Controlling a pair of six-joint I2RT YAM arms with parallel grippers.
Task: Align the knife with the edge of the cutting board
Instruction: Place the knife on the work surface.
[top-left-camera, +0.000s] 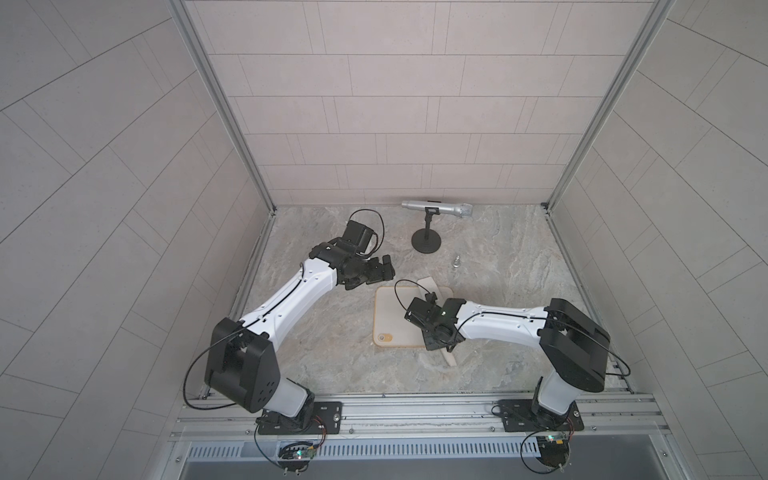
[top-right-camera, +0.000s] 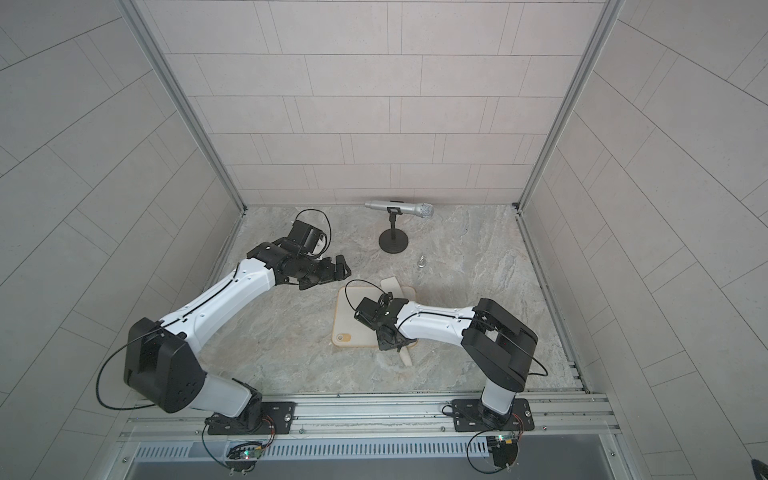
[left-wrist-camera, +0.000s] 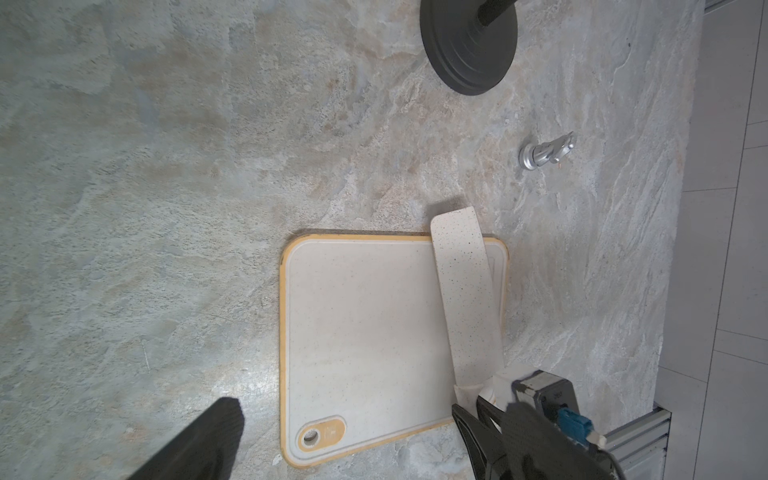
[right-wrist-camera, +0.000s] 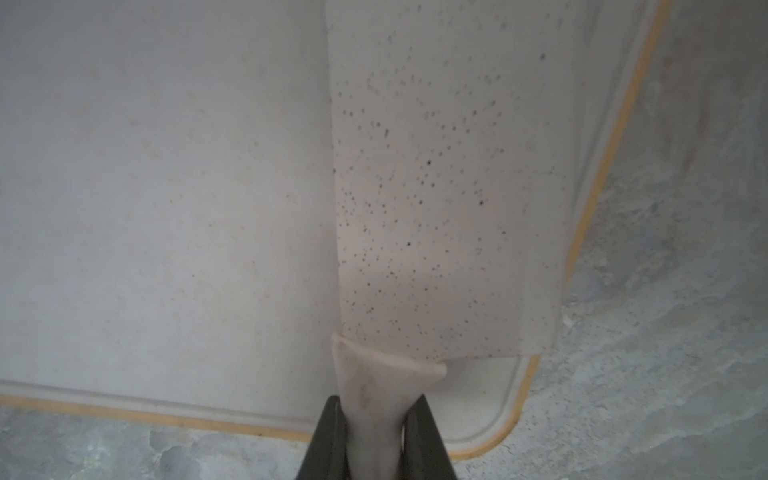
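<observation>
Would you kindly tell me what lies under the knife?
The cutting board lies under the knife; its tip overhangs the tabletop. Board surface beneath the blade is covered.

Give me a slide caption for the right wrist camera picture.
Right gripper shut on the knife handle, speckled blade over the cutting board, close to its tan rim.

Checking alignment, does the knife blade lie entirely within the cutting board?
No, the knife overhangs the cutting board rim at its tip in the left wrist view.

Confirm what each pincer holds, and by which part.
Right pincer is shut on the knife, gripping it by the handle. Left pincer is open, holding nothing.
</observation>
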